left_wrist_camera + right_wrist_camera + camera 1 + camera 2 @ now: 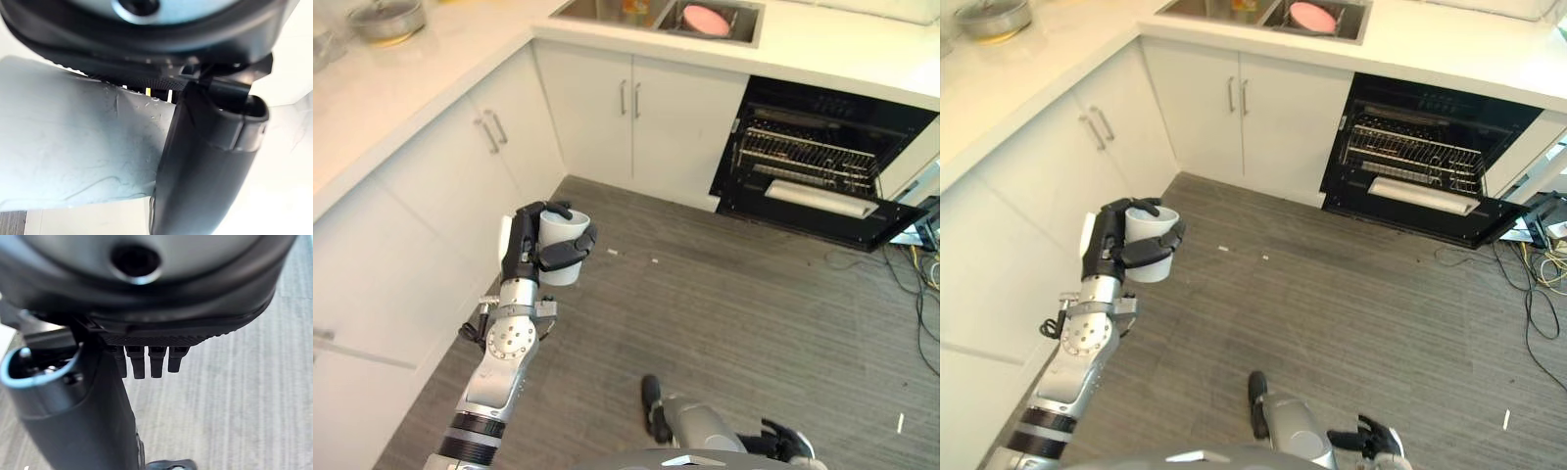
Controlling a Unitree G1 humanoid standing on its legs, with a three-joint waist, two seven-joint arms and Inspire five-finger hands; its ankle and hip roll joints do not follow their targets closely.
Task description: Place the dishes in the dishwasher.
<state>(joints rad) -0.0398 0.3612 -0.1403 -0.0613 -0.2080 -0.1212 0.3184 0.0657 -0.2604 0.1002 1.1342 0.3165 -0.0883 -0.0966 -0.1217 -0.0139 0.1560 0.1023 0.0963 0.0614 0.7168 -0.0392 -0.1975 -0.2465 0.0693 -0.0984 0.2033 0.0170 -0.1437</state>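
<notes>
My left hand (522,253) holds a white cup (564,233) upright above the grey floor, close to the white corner cabinets; its fingers and thumb are curled round the cup. In the left wrist view the cup's pale wall (73,147) lies against the palm with the dark thumb (205,171) across it. The dishwasher (813,157) stands open at the back right, its door (822,208) lowered and a wire rack showing inside. A pink plate (708,19) lies in the sink (754,24). My right hand (786,443) hangs low near the floor, fingers (138,363) relaxed and holding nothing.
White cabinets (440,186) run along the left and back under a pale counter. A metal pot (386,18) sits on the counter at the far left. Cables (920,294) lie on the floor at the right, beside the dishwasher door.
</notes>
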